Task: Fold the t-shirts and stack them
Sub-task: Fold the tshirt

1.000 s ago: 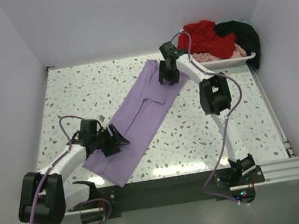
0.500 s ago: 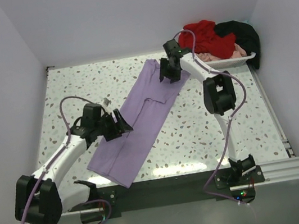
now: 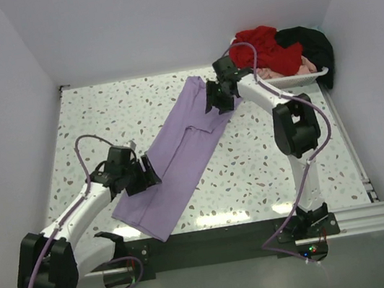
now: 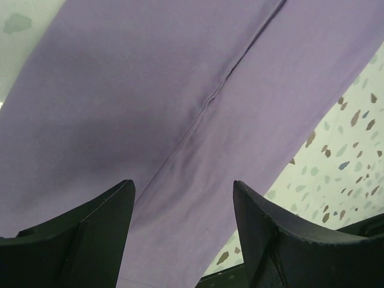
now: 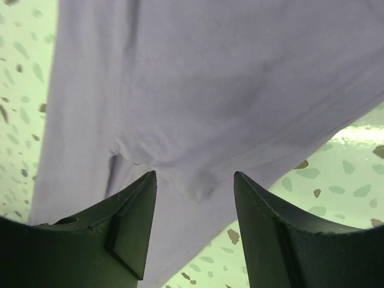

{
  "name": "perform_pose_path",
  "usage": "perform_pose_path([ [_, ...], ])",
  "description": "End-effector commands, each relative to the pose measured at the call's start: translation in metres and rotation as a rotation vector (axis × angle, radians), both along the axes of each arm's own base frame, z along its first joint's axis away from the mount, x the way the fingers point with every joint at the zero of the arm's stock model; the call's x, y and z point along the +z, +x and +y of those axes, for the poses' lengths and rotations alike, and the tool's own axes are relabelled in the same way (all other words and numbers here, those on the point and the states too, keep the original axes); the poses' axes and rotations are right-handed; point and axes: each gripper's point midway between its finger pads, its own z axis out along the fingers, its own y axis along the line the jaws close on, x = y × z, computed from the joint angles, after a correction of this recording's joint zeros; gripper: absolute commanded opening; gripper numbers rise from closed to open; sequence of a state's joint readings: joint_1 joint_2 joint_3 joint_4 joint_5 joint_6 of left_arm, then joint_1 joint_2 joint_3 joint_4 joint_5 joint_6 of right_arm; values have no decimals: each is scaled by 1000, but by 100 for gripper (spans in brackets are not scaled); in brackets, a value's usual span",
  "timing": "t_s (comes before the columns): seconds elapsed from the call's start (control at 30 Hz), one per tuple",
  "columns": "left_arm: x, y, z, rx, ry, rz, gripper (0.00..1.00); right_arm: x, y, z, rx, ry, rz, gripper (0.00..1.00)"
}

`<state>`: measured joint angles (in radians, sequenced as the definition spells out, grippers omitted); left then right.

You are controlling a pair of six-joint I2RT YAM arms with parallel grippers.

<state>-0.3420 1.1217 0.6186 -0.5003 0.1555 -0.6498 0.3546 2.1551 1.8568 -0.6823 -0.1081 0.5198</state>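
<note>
Speckled tabletop (image 3: 268, 165): lavender t-shirt (image 3: 179, 157) runs near-left to far-right; your spread left gripper (image 3: 150, 175) over its near end, spread right gripper (image 3: 216, 102) over the far

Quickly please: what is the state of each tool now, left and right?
Left tool: open, over the lavender shirt, holding nothing.
Right tool: open, over the same shirt, holding nothing.
</note>
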Motion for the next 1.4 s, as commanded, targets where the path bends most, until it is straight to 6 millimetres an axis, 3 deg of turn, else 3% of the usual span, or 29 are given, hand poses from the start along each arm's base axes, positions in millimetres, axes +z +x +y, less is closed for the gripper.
perform_pose_path([
  [0.0, -14, -9, -3, -22, -20, 8, 71, -19, -13, 5, 7, 20, 37, 57],
  [0.07, -25, -17, -4, -22, -33, 44, 71, -29, -14, 3, 5, 3, 53, 57],
  [0.27, -33, -26, -11, -20, -83, 89, 70, -65, -18, -6, -11, -68, 131, 57],
  [0.37, -41, -35, -16, -18, -116, 123, 68, -82, -15, -12, -31, -110, 169, 57],
  [0.4, -40, -33, -20, -22, -131, 114, 68, -80, -8, -12, -36, -114, 160, 57],
  [0.43, -45, -38, -22, -19, -139, 137, 67, -93, -9, -15, -39, -133, 188, 56],
  [0.57, -48, -44, -36, -28, -166, 157, 66, -102, 1, -20, -54, -161, 205, 56],
  [1.0, -20, -28, -107, -67, -241, 122, 66, -95, 52, -21, -78, -128, 132, 56],
  [1.17, -20, -25, -146, -121, -273, 149, 66, -94, 65, -18, -85, -95, 109, 57],
  [1.3, -11, -21, -189, -198, -327, 149, 66, -91, 73, -18, -89, -73, 86, 57],
  [1.37, -18, -22, -200, -223, -319, 169, 66, -88, 77, -17, -87, -63, 71, 58],
])
